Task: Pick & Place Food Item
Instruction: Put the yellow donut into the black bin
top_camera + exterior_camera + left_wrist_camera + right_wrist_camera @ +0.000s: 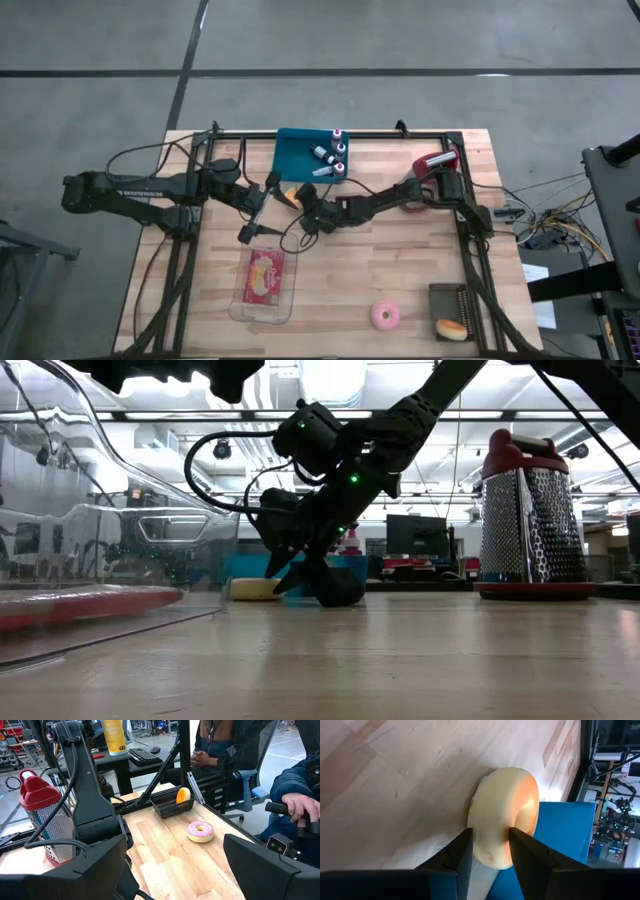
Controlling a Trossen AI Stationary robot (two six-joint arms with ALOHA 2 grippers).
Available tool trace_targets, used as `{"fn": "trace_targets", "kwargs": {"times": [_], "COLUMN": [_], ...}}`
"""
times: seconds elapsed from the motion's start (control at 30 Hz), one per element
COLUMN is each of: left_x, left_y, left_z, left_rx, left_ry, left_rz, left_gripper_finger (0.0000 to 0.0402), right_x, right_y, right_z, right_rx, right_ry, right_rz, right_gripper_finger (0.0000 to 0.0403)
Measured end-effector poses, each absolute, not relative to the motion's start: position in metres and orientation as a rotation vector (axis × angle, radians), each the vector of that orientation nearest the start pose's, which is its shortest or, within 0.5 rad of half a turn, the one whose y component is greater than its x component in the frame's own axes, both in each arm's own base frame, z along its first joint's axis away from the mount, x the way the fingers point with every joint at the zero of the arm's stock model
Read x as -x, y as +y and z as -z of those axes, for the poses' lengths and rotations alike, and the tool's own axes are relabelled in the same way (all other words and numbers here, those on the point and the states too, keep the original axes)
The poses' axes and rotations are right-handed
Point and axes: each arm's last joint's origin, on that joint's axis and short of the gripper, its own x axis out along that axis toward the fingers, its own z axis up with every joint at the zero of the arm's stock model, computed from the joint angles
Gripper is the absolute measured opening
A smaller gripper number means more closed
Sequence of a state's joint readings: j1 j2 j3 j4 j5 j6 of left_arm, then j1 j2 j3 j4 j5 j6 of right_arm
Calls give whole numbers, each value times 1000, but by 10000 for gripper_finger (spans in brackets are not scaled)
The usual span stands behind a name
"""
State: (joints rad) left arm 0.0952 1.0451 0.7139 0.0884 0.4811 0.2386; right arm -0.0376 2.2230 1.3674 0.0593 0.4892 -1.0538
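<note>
Currently the pale doughnut (505, 820), lying near the desk's far edge beside the blue tray (560, 840), is pinched by the right pincer (490, 852) across its rim only, so it could be squeezed out.

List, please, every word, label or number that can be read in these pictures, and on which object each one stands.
Left arm: pale lettering, too small to read.
Yellow container: dark print, blurred.
Red packet in the clear tray: print unreadable.
Nothing else carries text.

Two donuts: pale one (505, 820), pink one (385, 316); one grater (432, 163); three bottles (327, 155); one basket (452, 310).
</note>
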Motion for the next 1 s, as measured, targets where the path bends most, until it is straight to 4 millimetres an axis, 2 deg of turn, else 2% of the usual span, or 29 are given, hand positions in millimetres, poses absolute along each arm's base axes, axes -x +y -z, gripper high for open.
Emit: {"fn": "trace_targets", "kwargs": {"times": [0.77, 1.0], "left_x": [-230, -230], "left_y": [8, 8], "left_z": [-286, -287], "left_rx": [-165, -165], "left_ry": [187, 187], "left_rz": [410, 409], "left_gripper_finger": [339, 339], "right_x": [-451, -450], "right_y": [-31, -31], "right_z": [-101, -104], "right_rx": [1156, 1159], "right_ry": [990, 987], "right_rz": [44, 47], "right_gripper_finger": [70, 67]}}
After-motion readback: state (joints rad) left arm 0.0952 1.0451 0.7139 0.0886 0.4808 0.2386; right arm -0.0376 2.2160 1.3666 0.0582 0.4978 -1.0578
